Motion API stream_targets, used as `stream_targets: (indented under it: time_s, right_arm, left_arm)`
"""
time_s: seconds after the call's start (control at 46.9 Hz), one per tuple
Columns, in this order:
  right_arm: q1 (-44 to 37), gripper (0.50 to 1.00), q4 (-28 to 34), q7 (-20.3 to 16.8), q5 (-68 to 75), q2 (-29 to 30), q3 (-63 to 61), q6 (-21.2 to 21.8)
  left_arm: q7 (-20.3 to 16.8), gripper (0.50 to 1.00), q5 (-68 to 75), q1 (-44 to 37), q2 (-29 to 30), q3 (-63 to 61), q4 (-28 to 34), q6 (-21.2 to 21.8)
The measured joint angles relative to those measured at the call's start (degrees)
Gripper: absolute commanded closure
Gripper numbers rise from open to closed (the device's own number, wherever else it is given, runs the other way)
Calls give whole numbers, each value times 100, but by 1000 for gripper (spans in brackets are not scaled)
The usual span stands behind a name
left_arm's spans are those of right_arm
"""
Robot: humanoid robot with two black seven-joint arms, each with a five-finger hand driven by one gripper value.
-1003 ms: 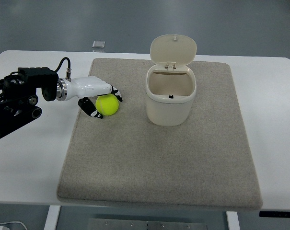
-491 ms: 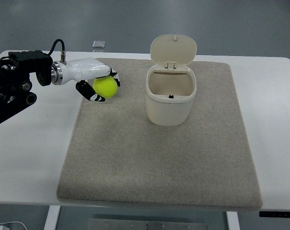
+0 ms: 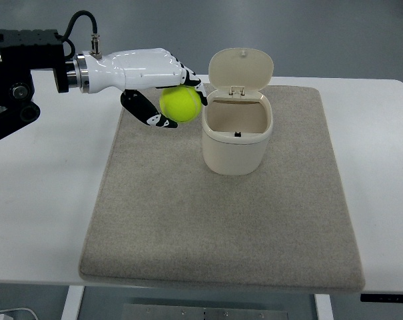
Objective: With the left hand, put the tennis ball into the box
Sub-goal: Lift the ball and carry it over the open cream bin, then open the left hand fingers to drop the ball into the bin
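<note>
**Ball held up beside the box rim**

Ball in grasp: left hand [image 3: 154, 77] has its fingers curled round the tennis ball [image 3: 180, 105], thumb under it, dark fingertips [image 3: 194, 83] wrapping the far side. Ball is lifted clear of the mat [image 3: 221, 220], sitting just left of the box [image 3: 236, 132] and close to its near-left rim, not over the opening. Cannot tell if the fingertips touch the rim. Left arm comes in from the top-left, white forearm shell, black joint block and cable behind it. Box stands upright on the far middle of the beige mat, lid [image 3: 241, 67] flipped open and tilted back, inside looks bare apart from a small dark mark. Mat lies on a white table [image 3: 41, 200]. Small grey square object [image 3: 138, 62] at the table's far edge.
</note>
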State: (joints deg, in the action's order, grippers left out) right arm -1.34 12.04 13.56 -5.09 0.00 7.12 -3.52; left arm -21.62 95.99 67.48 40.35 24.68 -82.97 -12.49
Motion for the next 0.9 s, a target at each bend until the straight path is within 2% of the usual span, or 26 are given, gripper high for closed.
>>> stream_targets:
  time_s: [0.299, 0.597, 0.683, 0.747, 0.789, 0.896]
  right_arm:
    - [1, 562, 0, 1, 0, 0, 0, 0]
    - [-2, 562, 0, 0, -1, 0, 0, 0]
    - [-1, 562, 0, 1, 0, 0, 0, 0]
    - [-3, 562, 0, 1, 0, 0, 0, 0]
    - [-3, 562, 0, 1, 0, 0, 0, 0]
    - [-4, 562, 0, -1, 0, 0, 0, 0]
  left_arm:
    - [23, 958, 96, 802, -701, -598, 345, -34]
    - [61, 952, 1088, 804, -1420, -756, 961, -34]
    - [81, 911, 1208, 795, -1546, -756, 1124, -18]
    - [80, 845, 1265, 795, -1650, -756, 1243, 13]
    - [81, 836, 1273, 794, -1723, -754, 1284, 24]
    - [83, 754, 1273, 784, -1791, -742, 1358, 37]
